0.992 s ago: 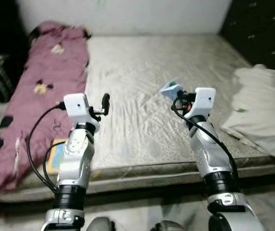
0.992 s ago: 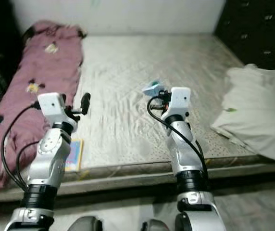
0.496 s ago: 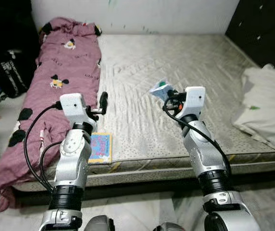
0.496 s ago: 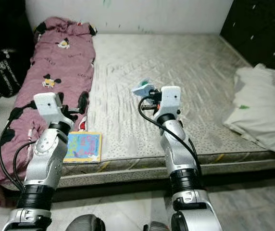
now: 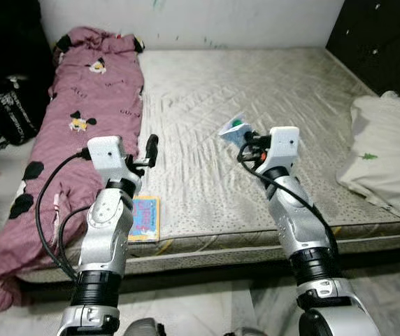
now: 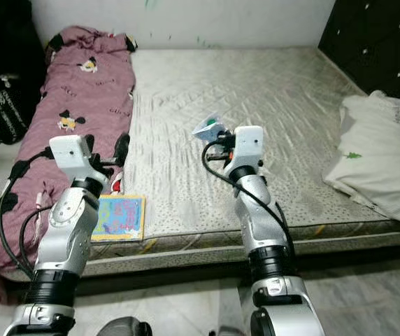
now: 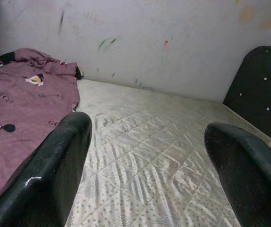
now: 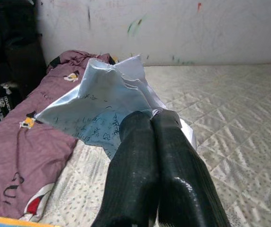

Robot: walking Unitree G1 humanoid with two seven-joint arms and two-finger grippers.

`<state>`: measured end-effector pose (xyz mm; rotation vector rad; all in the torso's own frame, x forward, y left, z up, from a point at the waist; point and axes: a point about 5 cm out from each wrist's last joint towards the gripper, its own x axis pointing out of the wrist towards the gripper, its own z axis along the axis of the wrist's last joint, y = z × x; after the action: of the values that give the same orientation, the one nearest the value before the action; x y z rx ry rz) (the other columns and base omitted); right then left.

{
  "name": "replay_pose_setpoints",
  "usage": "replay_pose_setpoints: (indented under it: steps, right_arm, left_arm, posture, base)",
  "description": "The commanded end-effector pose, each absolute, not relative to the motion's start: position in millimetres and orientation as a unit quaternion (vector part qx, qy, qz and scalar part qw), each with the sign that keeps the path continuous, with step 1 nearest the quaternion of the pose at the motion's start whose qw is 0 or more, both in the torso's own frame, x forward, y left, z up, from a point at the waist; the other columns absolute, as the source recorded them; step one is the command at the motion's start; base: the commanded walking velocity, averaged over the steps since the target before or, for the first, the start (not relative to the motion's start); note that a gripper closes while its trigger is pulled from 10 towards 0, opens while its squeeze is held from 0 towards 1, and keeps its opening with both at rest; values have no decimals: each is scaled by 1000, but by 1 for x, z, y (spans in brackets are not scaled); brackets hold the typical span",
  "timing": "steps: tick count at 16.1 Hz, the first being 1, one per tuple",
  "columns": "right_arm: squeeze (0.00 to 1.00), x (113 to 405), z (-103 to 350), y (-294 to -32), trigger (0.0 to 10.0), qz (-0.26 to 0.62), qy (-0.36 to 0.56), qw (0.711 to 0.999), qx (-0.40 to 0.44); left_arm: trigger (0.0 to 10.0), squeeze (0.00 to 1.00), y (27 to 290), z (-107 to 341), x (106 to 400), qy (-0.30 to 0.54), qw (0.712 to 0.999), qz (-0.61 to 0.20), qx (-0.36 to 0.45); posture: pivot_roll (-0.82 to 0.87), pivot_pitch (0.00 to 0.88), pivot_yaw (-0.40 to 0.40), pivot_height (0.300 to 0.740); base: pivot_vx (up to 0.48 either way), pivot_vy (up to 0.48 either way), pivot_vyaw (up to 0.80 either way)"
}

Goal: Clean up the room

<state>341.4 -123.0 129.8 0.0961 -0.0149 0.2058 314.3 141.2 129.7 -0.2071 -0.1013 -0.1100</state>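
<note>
Step in hand: carrying a picked-up scrap, by the look of it; no bin in view.
Right gripper (image 8: 147,137): clenched on a crumpled sheet of paper, which sticks out beyond the fingertips, raised above the mattress (image 5: 270,98).
Left gripper (image 7: 145,156): released, fingers spread wide, nothing between them, raised over the mattress.
Left to tidy: colourful book (image 6: 119,217) at the mattress edge, below and behind the left jaws; purple blanket (image 5: 81,105) beside them; pillow (image 6: 382,154) well off beyond the right jaws.
Next move, likely: find somewhere to drop the paper.

Head stereo pair high over mattress (image 5: 256,105); wrist cameras low, wallward.
</note>
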Motion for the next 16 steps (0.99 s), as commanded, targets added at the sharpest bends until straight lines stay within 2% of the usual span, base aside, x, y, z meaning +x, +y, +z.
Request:
replay_pose_setpoints:
  steps: [1,10,16]
  right_arm:
    - [0,343,133,-123,10000,103,-11,994,46]
    - [0,343,131,-128,10000,96,-10,994,42]
    - [0,344,130,-130,10000,92,-10,995,38]
  left_arm:
    - [10000,0,142,134,315,-57,992,-59,-101]
    - [10000,0,140,134,314,-57,991,-69,-102]
    - [10000,0,143,131,315,-46,992,-51,-107]
  posture:
    - [16,0,-20,740]
    - [16,0,-19,740]
    - [16,0,-19,740]
  base:
    - [247,0,0]
    - [202,0,0]
    - [0,0,0]
